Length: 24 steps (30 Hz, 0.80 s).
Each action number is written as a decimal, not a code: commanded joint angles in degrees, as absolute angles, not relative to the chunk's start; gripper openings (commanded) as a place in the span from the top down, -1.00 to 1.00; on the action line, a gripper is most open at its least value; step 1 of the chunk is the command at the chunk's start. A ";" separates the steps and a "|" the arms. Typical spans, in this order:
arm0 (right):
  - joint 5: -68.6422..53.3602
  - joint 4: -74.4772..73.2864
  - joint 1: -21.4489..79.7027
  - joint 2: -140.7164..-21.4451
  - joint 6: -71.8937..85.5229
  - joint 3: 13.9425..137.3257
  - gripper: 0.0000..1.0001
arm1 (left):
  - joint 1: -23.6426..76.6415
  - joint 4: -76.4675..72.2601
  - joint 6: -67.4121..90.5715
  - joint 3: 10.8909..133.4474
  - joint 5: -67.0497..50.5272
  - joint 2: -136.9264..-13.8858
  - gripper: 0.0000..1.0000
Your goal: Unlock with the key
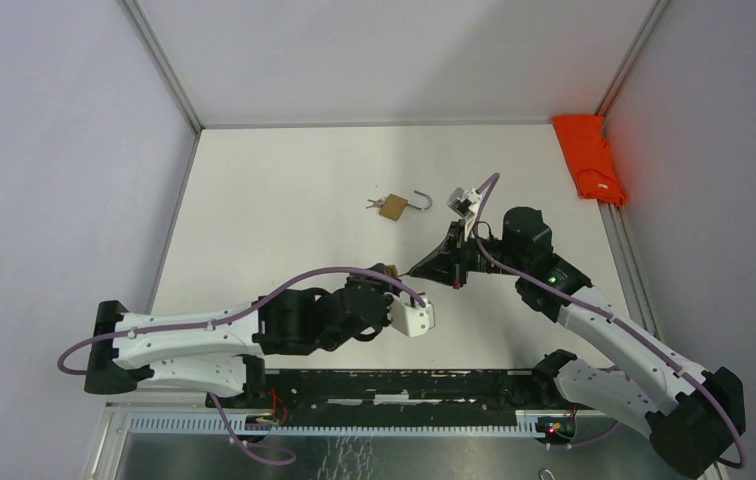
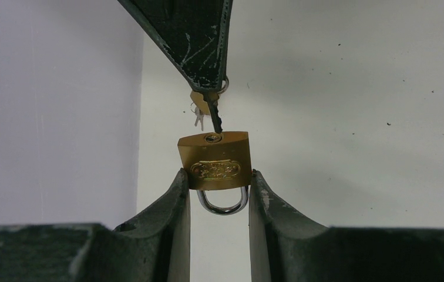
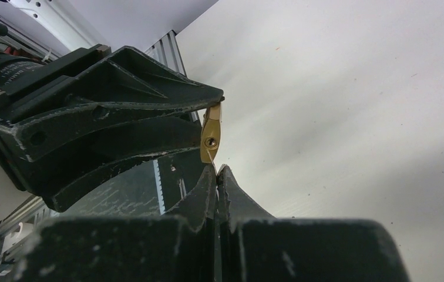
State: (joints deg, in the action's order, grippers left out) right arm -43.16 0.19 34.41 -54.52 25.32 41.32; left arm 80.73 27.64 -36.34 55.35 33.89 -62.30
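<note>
- The left gripper [image 1: 392,276] reaches in from the left. Its dark, scuffed fingers [image 2: 175,202] clamp the narrow sides of a brass padlock [image 2: 215,161] and hold it above the white table [image 1: 274,200].
- From above, this padlock is only a small gold speck at the fingertips. The left wrist view shows its rounded body, an embossed oval badge and the shiny steel shackle [image 2: 222,204] pointing back towards the camera.
- The second padlock [image 1: 391,208] lies on the table farther back. Its shackle is swung open and small keys [image 1: 371,205] stick out of its left side.
- The keyhole [image 3: 209,141] shows as a small round socket in the right wrist view, where the padlock appears edge-on.
- The key [image 2: 214,119] is a thin dark blade. Its tip meets the keyhole face just beside the keyhole, and only the left wrist view shows it.
- The right gripper [image 1: 412,272] has its jaws pressed together on the key, and its scratched black wedge comes in from the right.
- A crumpled orange cloth [image 1: 590,158] lies at the far right edge.
</note>
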 commanded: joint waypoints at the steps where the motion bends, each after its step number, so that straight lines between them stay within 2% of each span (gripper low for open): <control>1: -42.01 2.84 34.76 -55.42 25.34 41.07 1.00 | 80.80 25.92 -34.36 58.60 33.84 -61.96 0.96; 24: -41.13 3.63 36.20 -55.17 26.49 42.93 1.00 | 80.79 26.19 -33.97 58.36 33.83 -62.31 0.96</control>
State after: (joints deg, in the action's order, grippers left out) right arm -41.67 1.61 35.57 -56.01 25.71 41.32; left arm 80.71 28.69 -36.32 55.79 34.00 -62.33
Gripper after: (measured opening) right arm 0.010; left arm 0.375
